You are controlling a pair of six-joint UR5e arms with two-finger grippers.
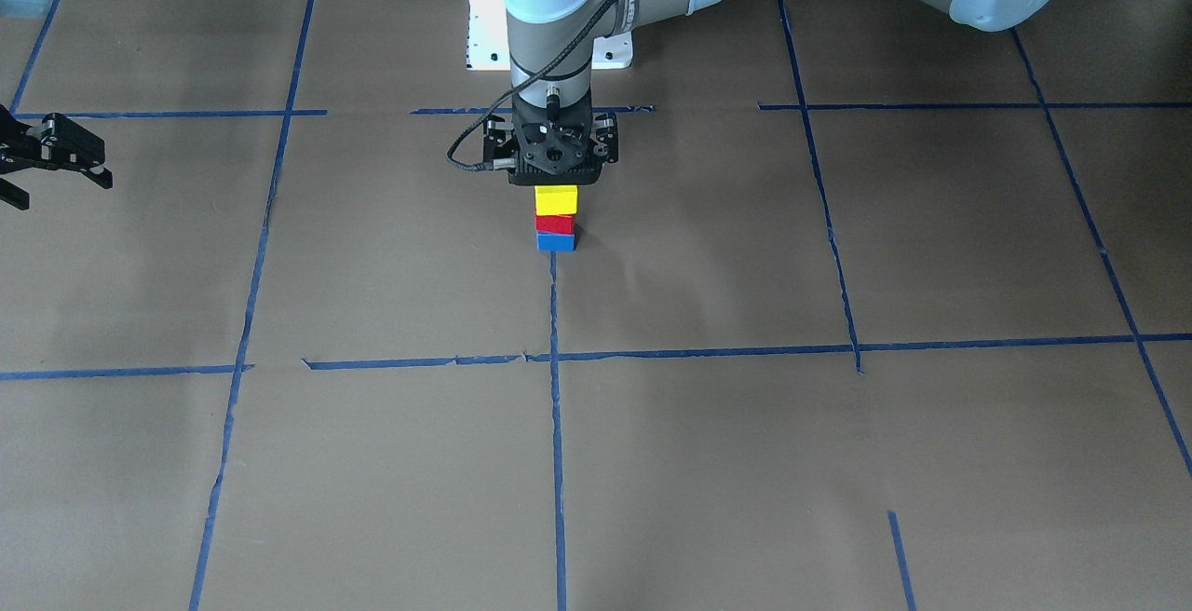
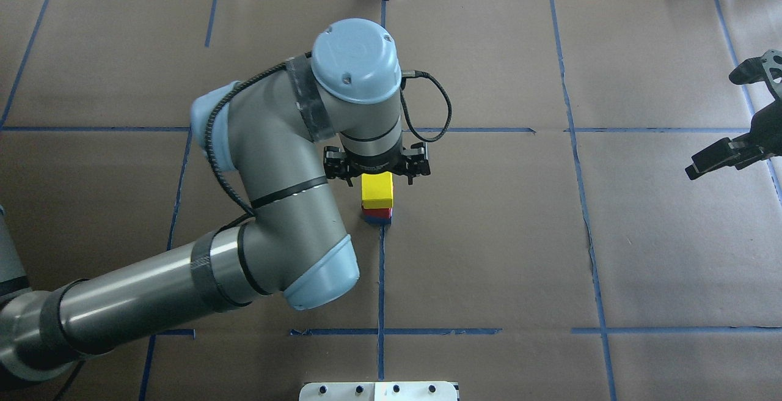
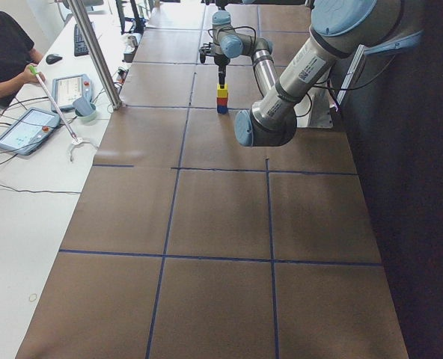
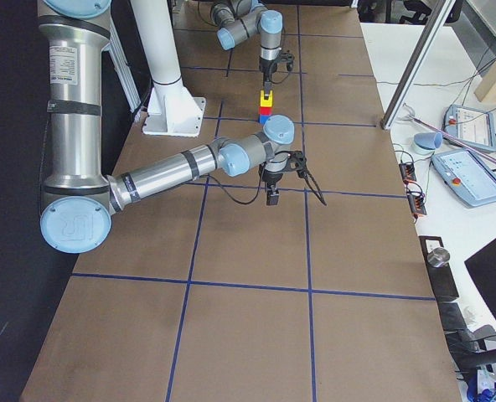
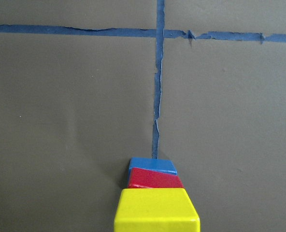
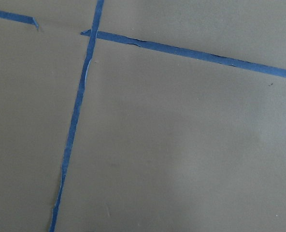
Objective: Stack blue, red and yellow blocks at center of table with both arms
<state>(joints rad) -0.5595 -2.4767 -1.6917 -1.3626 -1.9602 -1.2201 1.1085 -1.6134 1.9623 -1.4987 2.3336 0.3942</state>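
Observation:
A stack stands at the table's center on a blue tape line: blue block (image 1: 556,242) at the bottom, red block (image 1: 555,223) in the middle, yellow block (image 1: 556,199) on top. The stack also shows in the left wrist view, where the yellow block (image 5: 156,210) is nearest. My left gripper (image 1: 555,181) points straight down just above the yellow block (image 2: 377,188). Its fingers look spread wider than the block, so open and empty. My right gripper (image 2: 721,165) is open and empty, far out at the table's right side.
The brown table is marked with a grid of blue tape lines (image 1: 555,406). The white base plate (image 1: 484,33) lies behind the stack. My left arm's elbow (image 2: 317,279) hangs over the table near the stack. An operator (image 3: 4,52) and tablets sit beside the table.

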